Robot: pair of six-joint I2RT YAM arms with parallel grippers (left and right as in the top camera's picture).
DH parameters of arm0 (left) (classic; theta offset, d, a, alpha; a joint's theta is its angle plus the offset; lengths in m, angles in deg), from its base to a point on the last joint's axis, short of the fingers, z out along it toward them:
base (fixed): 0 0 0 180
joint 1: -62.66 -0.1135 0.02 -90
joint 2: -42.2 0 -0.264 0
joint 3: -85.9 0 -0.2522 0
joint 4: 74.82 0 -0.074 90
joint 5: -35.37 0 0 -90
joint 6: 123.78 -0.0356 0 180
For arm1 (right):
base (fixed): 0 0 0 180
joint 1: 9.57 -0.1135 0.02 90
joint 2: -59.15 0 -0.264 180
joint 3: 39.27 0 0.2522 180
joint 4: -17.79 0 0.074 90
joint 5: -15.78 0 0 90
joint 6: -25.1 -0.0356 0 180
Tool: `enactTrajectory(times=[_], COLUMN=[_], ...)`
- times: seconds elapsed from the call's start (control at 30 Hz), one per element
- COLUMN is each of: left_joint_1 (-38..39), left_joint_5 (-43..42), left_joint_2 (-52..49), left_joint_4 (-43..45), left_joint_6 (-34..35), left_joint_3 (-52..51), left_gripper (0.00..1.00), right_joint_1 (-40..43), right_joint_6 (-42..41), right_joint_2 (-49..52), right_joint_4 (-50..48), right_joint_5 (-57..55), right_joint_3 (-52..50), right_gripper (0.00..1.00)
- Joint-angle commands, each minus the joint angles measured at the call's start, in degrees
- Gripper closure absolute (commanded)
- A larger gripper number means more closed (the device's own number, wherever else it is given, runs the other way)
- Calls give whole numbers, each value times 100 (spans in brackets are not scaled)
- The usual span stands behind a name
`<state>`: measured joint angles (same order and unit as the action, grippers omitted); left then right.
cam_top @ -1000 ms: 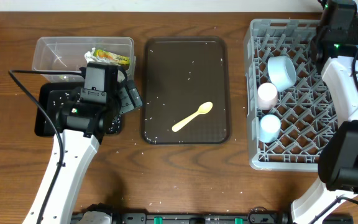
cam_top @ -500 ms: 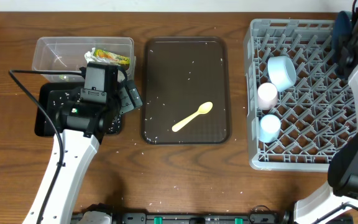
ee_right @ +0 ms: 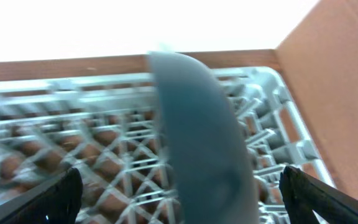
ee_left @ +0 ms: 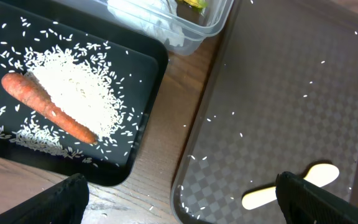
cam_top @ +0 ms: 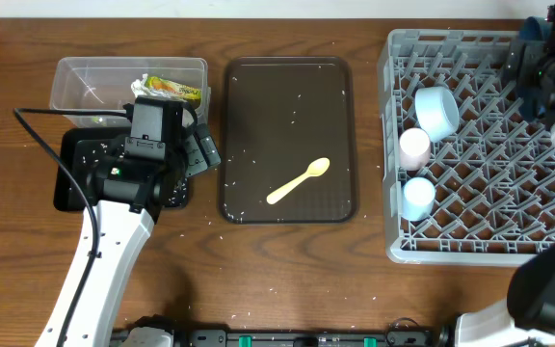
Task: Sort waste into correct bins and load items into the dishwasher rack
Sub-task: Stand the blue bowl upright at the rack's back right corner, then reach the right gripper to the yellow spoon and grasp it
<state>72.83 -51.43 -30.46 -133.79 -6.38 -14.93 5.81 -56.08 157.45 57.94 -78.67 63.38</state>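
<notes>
My right gripper is open at the far right corner of the dishwasher rack. The dark-blue bowl stands on edge among the pegs between its spread fingers, blurred. A white bowl, a pink cup and a light-blue cup sit in the rack's left side. My left gripper hangs open over the gap between the black tray and the brown tray. A carrot piece and rice lie in the black tray. The yellow spoon lies on the brown tray.
The clear tub at the back left holds tissue and a yellow-green wrapper. Loose rice grains dot the brown tray and the wooden table. A black cable runs along the left arm.
My right gripper has opened wide and let go of the dark-blue bowl, which now stands in the rack; the arm shifted a little to the right. The left arm has not moved.
</notes>
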Motion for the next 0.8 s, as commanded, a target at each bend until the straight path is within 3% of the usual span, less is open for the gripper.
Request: enactTrajectory(times=[0.0, 0.1, 0.27, 0.33, 0.4, 0.6, 0.77], left_joint_1=[-24, -24, -24, -24, -24, -24, -24], left_joint_5=[50, 50, 50, 50, 50, 48, 48], left_joint_2=[-22, -22, -22, -22, -22, -22, -22], left_joint_4=[-20, -20, -20, -20, -20, -20, -20], left_joint_6=[33, 33, 33, 33, 33, 33, 33], left_joint_3=[46, 46, 46, 46, 46, 46, 46], left_gripper=[2, 2, 2, 2, 2, 2, 2], right_joint_1=[-142, -339, -809, -1196, -1690, -3241, -3904], right_joint_6=[-321, -776, -1462, -1537, -1567, -1757, -1757], right_joint_2=[-428, -636, -706, -634, -557, -87, 627], right_joint_4=[175, 400, 562, 616, 769, 1394, 1646], right_joint_5=[1093, 1810, 3967, 4282, 3982, 2437, 1858], right_joint_3=[-4, -4, -9, -9, -9, -9, -9], right_gripper=[1, 1, 1, 9, 14, 20, 23])
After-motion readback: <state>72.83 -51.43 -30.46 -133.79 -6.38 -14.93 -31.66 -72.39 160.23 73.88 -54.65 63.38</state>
